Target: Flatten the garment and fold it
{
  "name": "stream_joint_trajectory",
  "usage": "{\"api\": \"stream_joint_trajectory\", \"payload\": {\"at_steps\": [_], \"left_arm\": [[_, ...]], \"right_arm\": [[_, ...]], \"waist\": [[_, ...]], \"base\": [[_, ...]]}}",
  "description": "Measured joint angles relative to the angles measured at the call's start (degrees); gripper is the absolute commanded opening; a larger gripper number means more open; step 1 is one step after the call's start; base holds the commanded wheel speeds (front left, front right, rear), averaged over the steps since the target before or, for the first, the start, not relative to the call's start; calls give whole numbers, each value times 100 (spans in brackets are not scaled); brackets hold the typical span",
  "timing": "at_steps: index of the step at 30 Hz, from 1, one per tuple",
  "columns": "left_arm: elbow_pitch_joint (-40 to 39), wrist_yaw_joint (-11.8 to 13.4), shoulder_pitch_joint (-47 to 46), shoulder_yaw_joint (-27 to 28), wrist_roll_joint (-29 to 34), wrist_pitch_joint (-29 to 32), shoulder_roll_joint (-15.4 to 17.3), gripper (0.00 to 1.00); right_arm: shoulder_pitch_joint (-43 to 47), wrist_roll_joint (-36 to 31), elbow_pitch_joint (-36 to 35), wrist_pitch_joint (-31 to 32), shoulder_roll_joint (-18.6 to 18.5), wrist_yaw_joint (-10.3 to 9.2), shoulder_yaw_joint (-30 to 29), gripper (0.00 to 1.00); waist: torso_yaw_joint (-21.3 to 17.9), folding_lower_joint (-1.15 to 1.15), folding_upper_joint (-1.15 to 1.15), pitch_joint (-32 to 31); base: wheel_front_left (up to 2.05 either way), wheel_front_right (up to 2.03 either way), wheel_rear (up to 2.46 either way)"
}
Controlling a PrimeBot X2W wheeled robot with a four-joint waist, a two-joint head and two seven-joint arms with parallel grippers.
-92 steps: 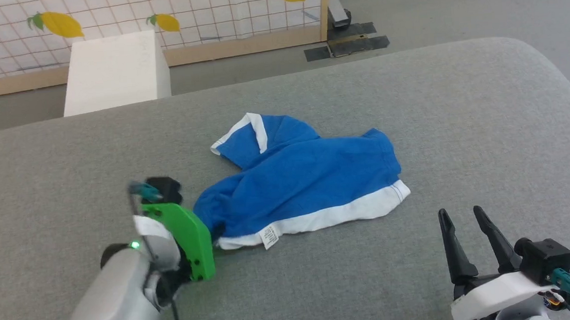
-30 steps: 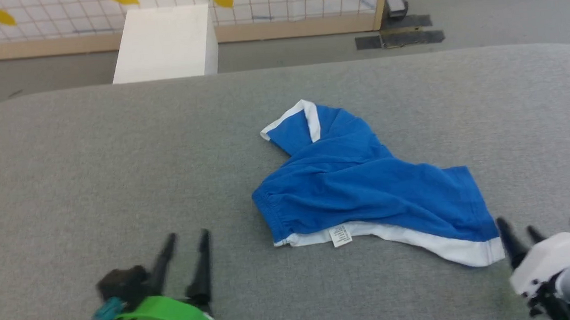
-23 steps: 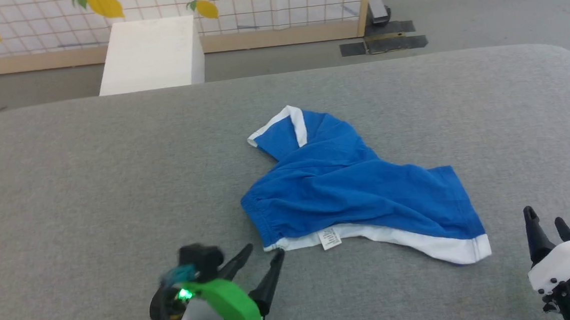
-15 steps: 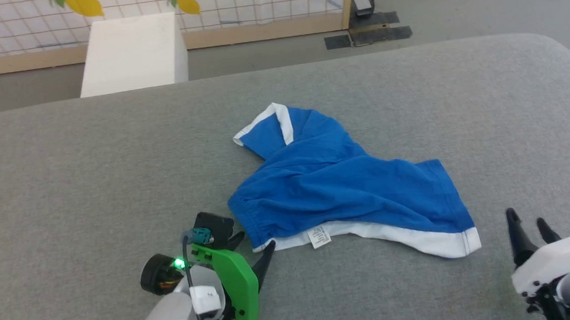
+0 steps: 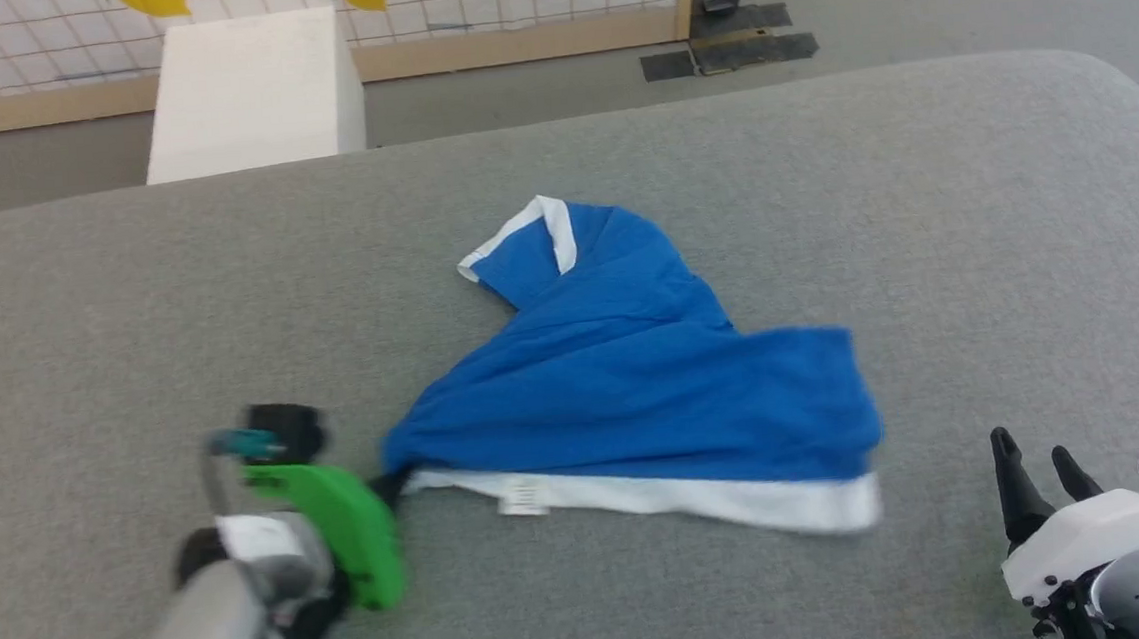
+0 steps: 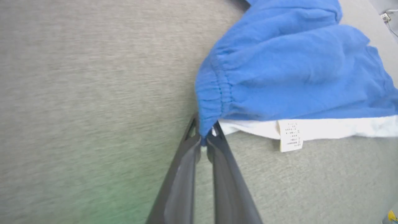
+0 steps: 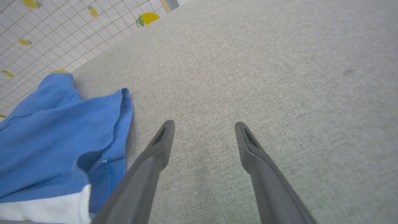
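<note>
- Head view: the garment lies rumpled mid-tabletop, with its white band toward the near edge. The left end effector meets its left corner. The right end effector sits apart, toward the near right corner.
- Left wrist view: the fingers are pinched together on the garment's gathered blue corner, near the care label.
- Right wrist view: the fingers are spread wide over bare tabletop, with the garment just beside them.

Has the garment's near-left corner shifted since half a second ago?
Yes. The left gripper dragged the garment corner leftward, to below the white box right edge.
</note>
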Motion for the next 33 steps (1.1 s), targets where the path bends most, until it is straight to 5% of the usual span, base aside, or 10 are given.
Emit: {"api": "stream_joint_trajectory", "payload": {"at_steps": [8,9,10,16,24,33], "left_arm": [[-113,506,58,548,-703,1072,532,0],[-127,544,81,550,-722,1102,527,18],[-148,584,119,560,-725,1096,506,100],[-514,639,289,770,-732,355,334,100],[-1180,993,1166,971,628,-2626,537,100],[-1730,1200,1983,1480,1122,-2961,138,100]], "right_arm": [[-12,-87,74,-16,2,0,76,100],[-16,-87,82,-16,2,0,104,100],[-28,-87,93,-16,2,0,131,100],[-66,-164,74,-18,1,0,211,100],[42,-955,-550,201,-5,0,513,100],[526,-968,-1434,2027,1,0,1959,100]], "waist": [[334,0,0,-73],[365,0,0,-75],[400,0,0,-78],[560,0,0,-123],[573,0,0,-274],[627,0,0,-286]], "base": [[0,0,0],[0,0,0],[0,0,0],[0,0,0],[0,0,0],[0,0,0]]}}
